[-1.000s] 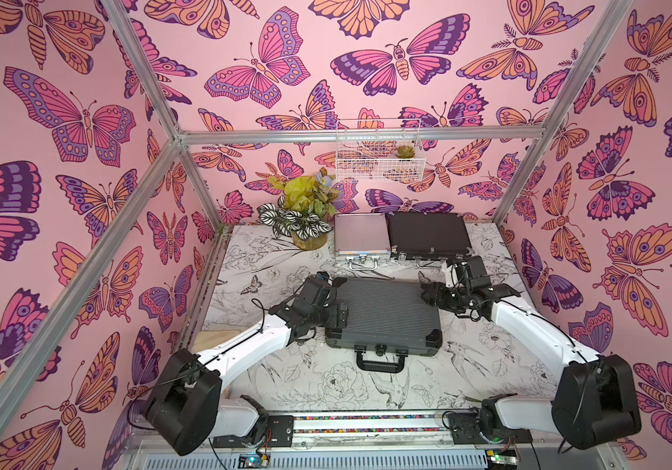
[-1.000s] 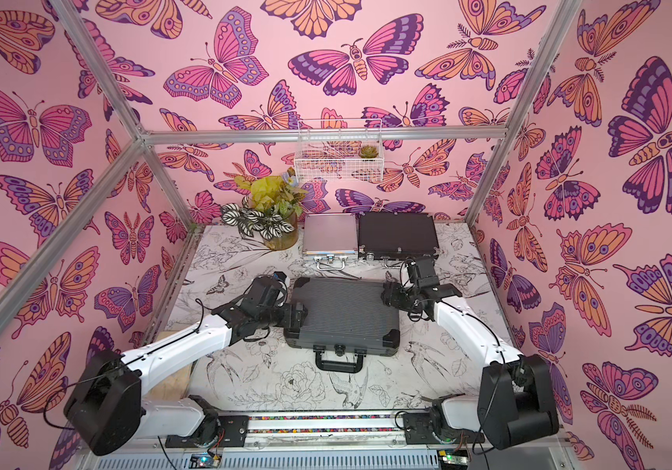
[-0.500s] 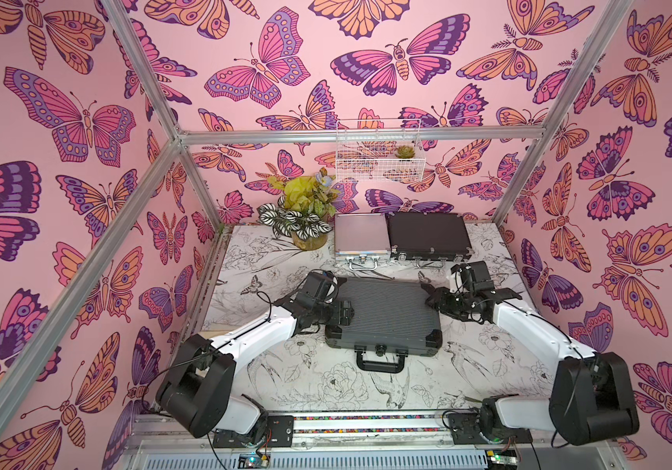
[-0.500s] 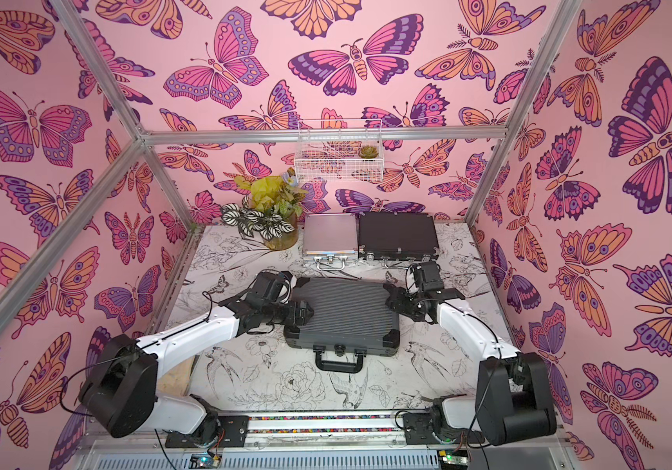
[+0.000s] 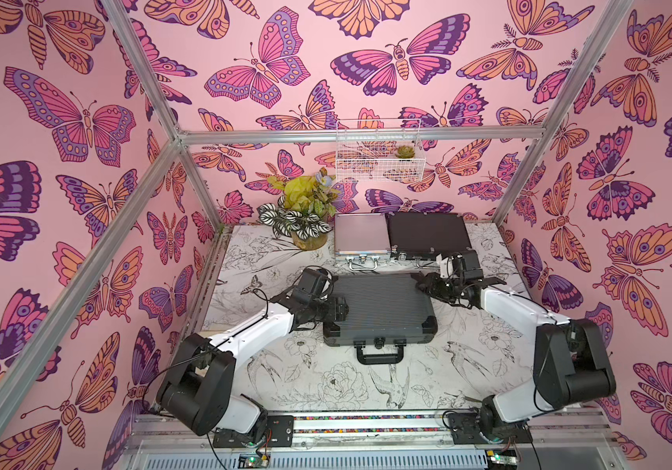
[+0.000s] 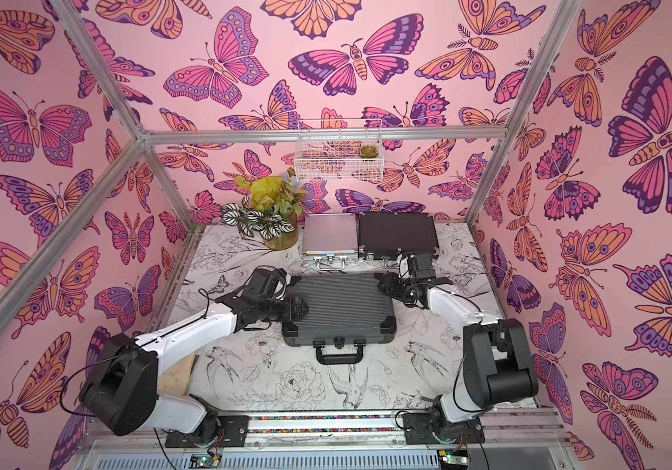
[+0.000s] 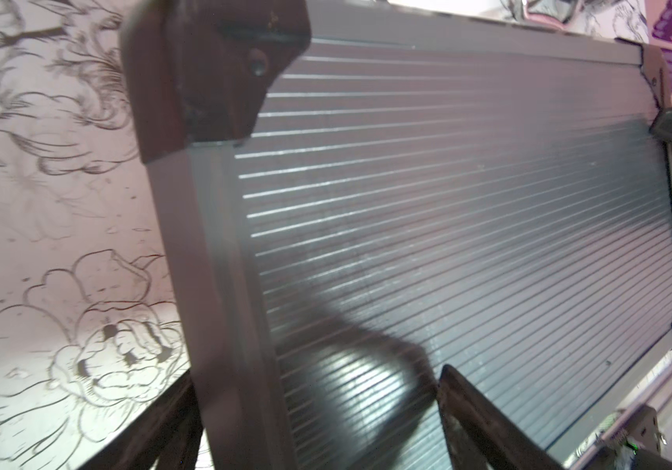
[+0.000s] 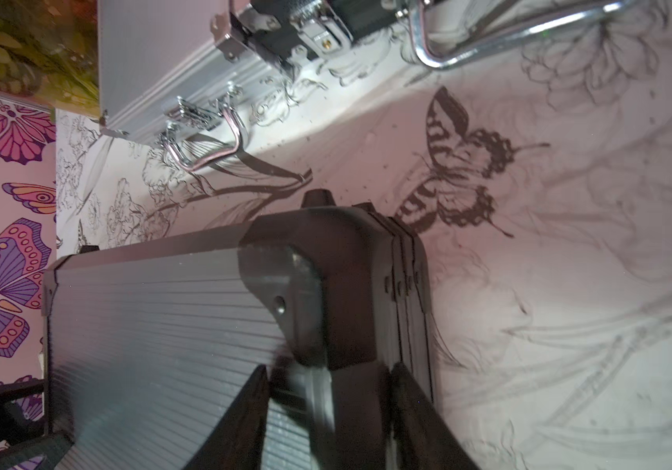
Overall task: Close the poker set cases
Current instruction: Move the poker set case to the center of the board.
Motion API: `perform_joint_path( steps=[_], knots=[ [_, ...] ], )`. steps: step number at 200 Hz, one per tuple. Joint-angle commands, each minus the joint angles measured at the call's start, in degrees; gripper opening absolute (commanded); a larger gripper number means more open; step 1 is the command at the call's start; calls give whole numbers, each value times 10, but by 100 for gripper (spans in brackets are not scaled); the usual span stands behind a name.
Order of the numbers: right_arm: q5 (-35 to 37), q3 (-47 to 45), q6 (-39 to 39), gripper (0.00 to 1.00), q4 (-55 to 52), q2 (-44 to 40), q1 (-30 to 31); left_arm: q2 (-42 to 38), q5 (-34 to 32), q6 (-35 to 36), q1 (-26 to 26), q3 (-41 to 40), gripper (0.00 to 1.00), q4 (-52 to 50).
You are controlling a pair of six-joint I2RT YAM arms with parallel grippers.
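The large ribbed dark-grey case (image 5: 381, 309) (image 6: 338, 305) lies flat mid-table with its lid down and its handle (image 5: 379, 354) toward the front. My left gripper (image 5: 342, 311) (image 7: 318, 374) is open, astride the case's left edge. One of its fingers (image 7: 460, 390) is over the lid and the other is outside the side wall. My right gripper (image 5: 422, 283) (image 8: 330, 368) is shut on the case's right edge by the far corner. The small silver case (image 5: 361, 236) and the flat black case (image 5: 426, 234) lie with lids down at the back.
A potted plant (image 5: 306, 215) stands at the back left, beside the silver case. A white wire basket (image 5: 377, 150) hangs on the back wall. Aluminium frame posts and butterfly walls enclose the table on three sides. The arm bases sit on the front rail.
My right gripper has moved in onto the large case's far right corner and its jaws have narrowed. The left arm's elbow has shifted, while its gripper stays at the case's left edge.
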Motion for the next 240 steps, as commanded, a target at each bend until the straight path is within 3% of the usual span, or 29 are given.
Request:
perform_joint_path(
  steps=[1, 38, 68, 128, 175, 198, 240],
  knots=[
    [-99, -22, 9, 48, -43, 51, 68, 10, 34, 16, -17, -8, 87, 9],
    [-74, -40, 13, 48, -49, 38, 67, 36, 29, 32, -10, 22, 86, 9],
    [-56, -51, 22, 48, -56, 21, 67, 70, 33, 40, -6, 53, 73, 13],
    [-32, -82, 22, 50, -71, -22, 61, 123, 49, 46, -3, 91, 66, 9],
    [-44, -82, 23, 51, -59, -14, 49, 28, -33, 17, 8, 25, 82, -28],
    [-53, -77, 22, 50, -53, -5, 50, 17, -11, 12, 13, 3, 80, -16],
    [-67, -83, 23, 50, -44, -3, 50, 71, 55, 2, 16, -1, 70, 40]
  ],
)
